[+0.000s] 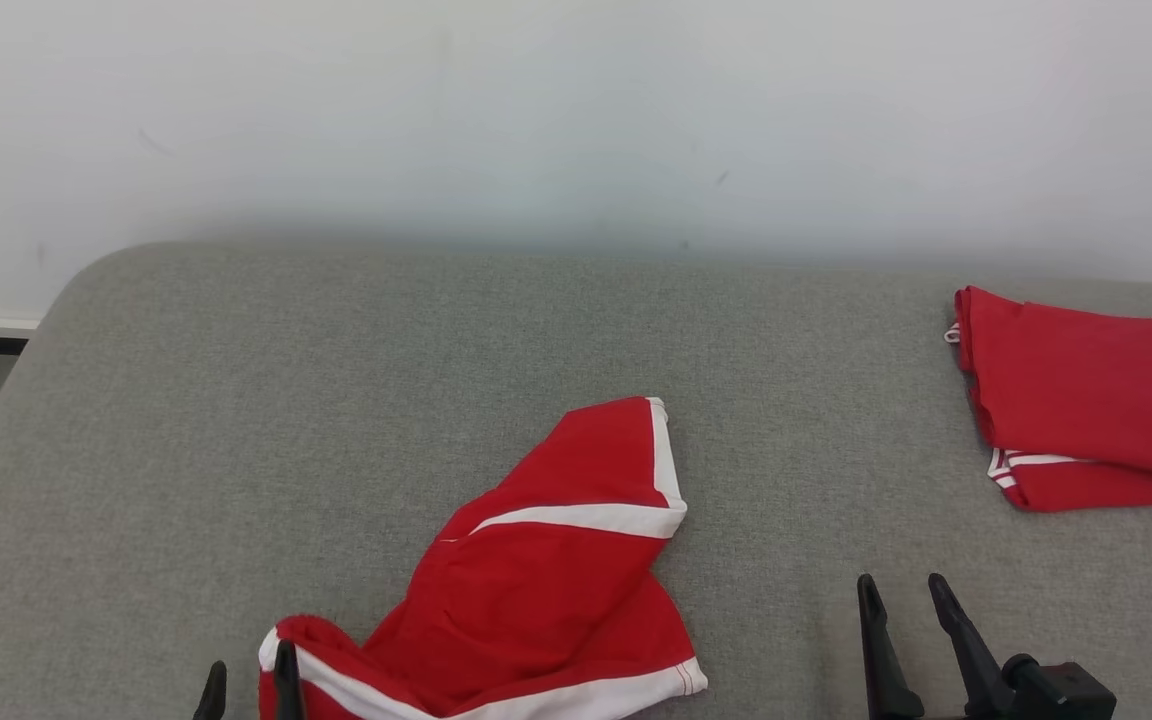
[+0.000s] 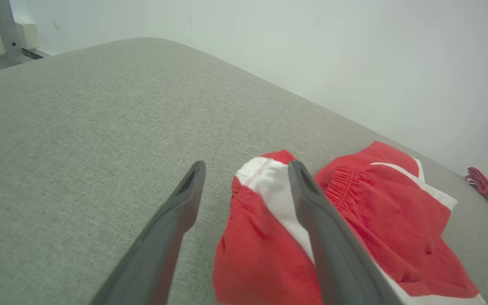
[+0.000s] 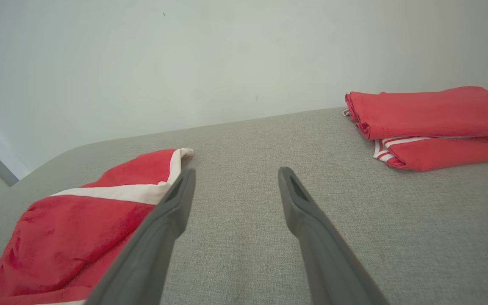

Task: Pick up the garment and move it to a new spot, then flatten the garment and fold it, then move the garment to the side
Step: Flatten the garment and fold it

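A crumpled red garment with white trim lies on the grey cushioned surface near its front edge, in the middle. My left gripper is open at the garment's lower left corner; in the left wrist view its fingers stand apart, with the white-trimmed corner of the garment lying loose on the surface between them. My right gripper is open over bare surface to the right of the garment. In the right wrist view the right gripper has the garment at its left.
Folded red garments are stacked at the far right of the surface, also in the right wrist view as folded red garments. A white wall runs behind. The surface's rounded left end drops to the floor.
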Controlling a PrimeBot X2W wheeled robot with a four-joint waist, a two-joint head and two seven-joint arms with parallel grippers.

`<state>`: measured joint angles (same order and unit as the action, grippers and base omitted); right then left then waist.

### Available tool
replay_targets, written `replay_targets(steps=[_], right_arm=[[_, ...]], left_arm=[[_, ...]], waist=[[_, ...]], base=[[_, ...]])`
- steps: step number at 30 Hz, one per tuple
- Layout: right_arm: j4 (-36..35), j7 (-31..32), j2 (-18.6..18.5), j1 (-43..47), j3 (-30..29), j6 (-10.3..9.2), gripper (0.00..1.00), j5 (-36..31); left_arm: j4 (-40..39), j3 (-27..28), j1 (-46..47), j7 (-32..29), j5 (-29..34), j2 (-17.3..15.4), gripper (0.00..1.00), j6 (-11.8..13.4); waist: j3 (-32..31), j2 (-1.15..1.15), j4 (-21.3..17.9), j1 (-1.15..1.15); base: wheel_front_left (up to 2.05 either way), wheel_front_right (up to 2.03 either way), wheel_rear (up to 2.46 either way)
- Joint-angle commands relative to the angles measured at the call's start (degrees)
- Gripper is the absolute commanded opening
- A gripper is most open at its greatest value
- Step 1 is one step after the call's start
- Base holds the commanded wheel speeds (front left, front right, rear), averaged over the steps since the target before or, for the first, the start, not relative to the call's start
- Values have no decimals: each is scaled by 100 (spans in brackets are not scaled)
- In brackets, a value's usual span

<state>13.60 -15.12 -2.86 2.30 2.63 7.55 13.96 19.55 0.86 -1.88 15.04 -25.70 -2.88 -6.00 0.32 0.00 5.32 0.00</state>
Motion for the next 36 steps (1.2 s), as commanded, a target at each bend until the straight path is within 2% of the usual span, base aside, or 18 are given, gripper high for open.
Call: replay_targets(steps=[1, 7, 10, 16, 20, 28, 36], right_arm=[[4, -2, -4, -32, 25, -11, 100, 18], [370, -2, -4, -119, 352, -11, 100, 107], [650, -2, -4, -214, 574, -11, 100, 118], [1055, -2, -6, -372, 1039, -11, 100, 106], [1210, -2, -7, -393, 1175, -11, 100, 68], [1588, -2, -6, -453, 1370, -11, 100, 6], [1985, -2, -6, -678, 1592, -11, 100, -53]], left_arm=[[-80, 25, -63, 16, 11, -3, 100, 2], [-435, 47, -180, 16, 262, 0, 100, 10], [-307, -84, -185, 15, 462, -2, 100, -36], [13, -419, -404, 16, 757, -257, 100, -110], [128, -694, -572, 16, 722, -464, 100, -149], [273, -713, -580, 14, 519, -756, 100, -143], [669, -817, -189, -19, 332, -853, 100, -149]], waist=[[-26, 0, 43, 0], [-90, 0, 172, 0], [-119, 0, 207, 0], [-158, 0, 211, 0], [-143, 0, 271, 0], [-84, 0, 394, 0], [21, 0, 367, 0]], base=[[0, 0, 0], [0, 0, 0], [0, 0, 0], [0, 0, 0], [0, 0, 0], [0, 0, 0], [0, 0, 0]])
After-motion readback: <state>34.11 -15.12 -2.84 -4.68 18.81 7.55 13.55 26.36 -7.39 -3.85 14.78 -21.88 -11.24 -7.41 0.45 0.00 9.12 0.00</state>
